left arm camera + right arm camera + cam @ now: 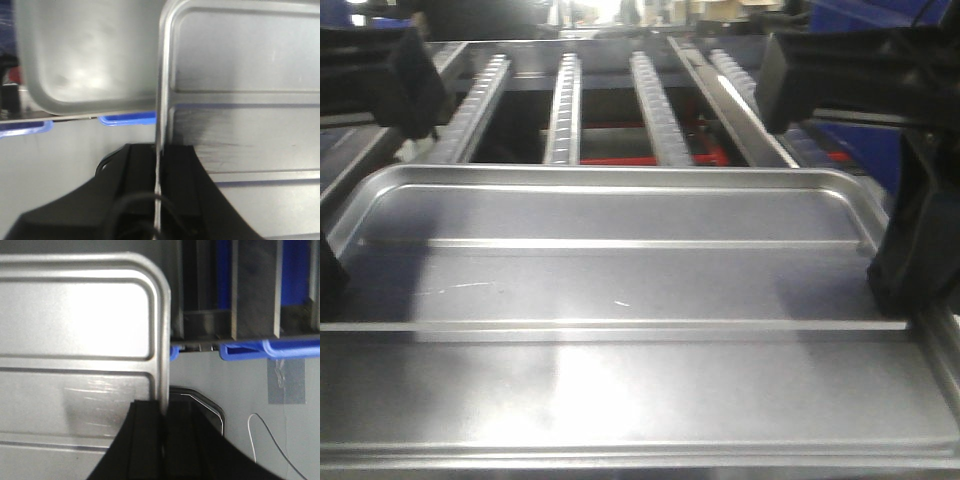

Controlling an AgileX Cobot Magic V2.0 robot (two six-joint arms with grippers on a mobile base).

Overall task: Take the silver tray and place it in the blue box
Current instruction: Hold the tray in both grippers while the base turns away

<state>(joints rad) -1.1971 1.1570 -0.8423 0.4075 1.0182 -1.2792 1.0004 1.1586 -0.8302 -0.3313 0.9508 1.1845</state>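
1. The silver tray is sitting level between both arms, just in front of the roller rails.
2. The left claw is clenching the tray's left rim, one finger on each side.
3. The right claw is pinching the right rim likewise.
4. The blue box is showing only its rim — beyond the tray, apart from it.

— How does the silver tray look?
— Rectangular grey metal with rounded corners, a flared rim and two long ridges along its flat bottom. It is level and open side up. The left gripper and right gripper pinch its short rims.
— And the blue box?
— Only strips of its bright-blue rim show, past the tray's corner.
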